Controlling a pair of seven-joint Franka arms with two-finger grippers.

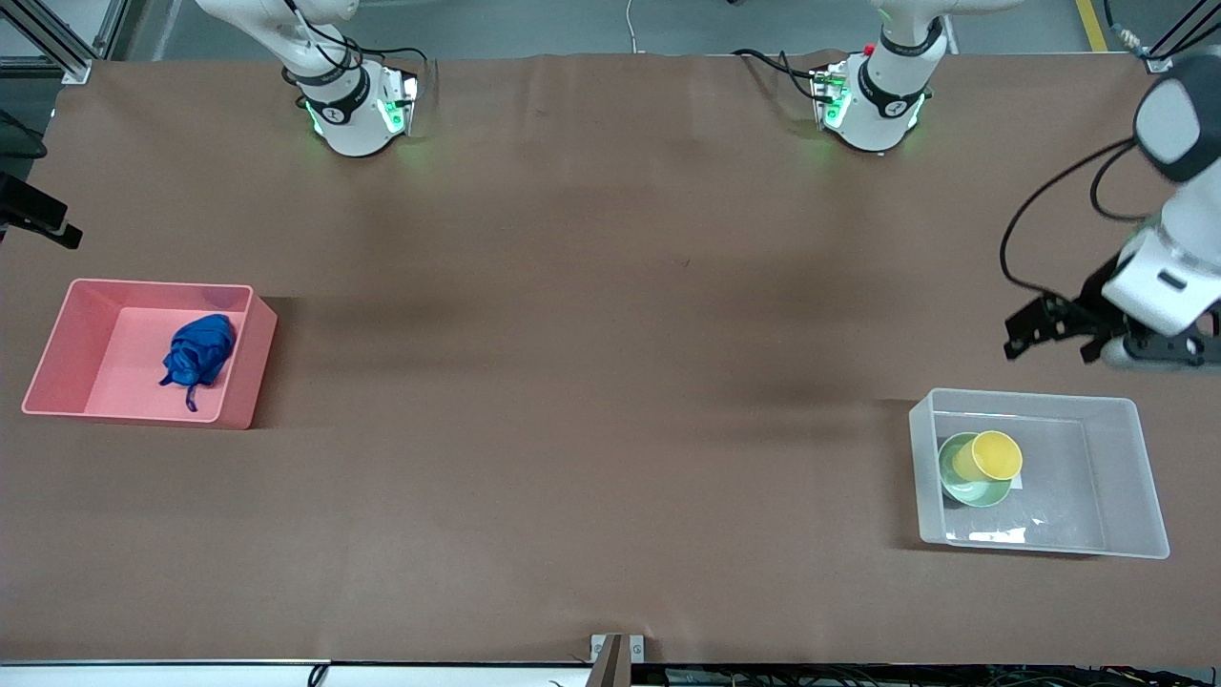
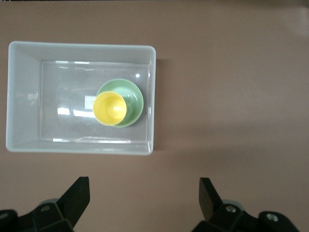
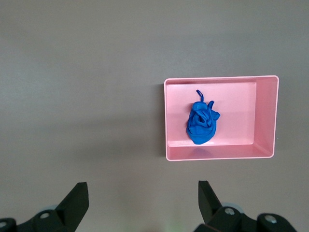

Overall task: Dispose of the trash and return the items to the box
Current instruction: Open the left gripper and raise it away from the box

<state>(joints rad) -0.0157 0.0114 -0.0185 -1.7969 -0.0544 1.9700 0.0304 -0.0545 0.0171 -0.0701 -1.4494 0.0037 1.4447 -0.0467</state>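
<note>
The blue cloth wad (image 1: 198,351) lies in the pink bin (image 1: 57,343) at the right arm's end of the table; the right wrist view shows the wad (image 3: 202,122) and the bin (image 3: 219,152) too. The yellow cup (image 1: 992,456) sits in the mint-green bowl (image 1: 963,491) inside the clear box (image 1: 1126,477). The left wrist view shows cup (image 2: 110,108), bowl (image 2: 133,96) and box (image 2: 24,96). My left gripper (image 1: 1054,339) (image 2: 144,193) is open and empty, in the air beside the box. My right gripper (image 3: 143,195) is open and empty, high over bare table.
A white sticker (image 2: 90,102) lies on the box's floor beside the bowl. The brown table (image 1: 591,382) spreads between the two bins. The dark shape near the table's edge in the front view is my right gripper, in the air near the pink bin.
</note>
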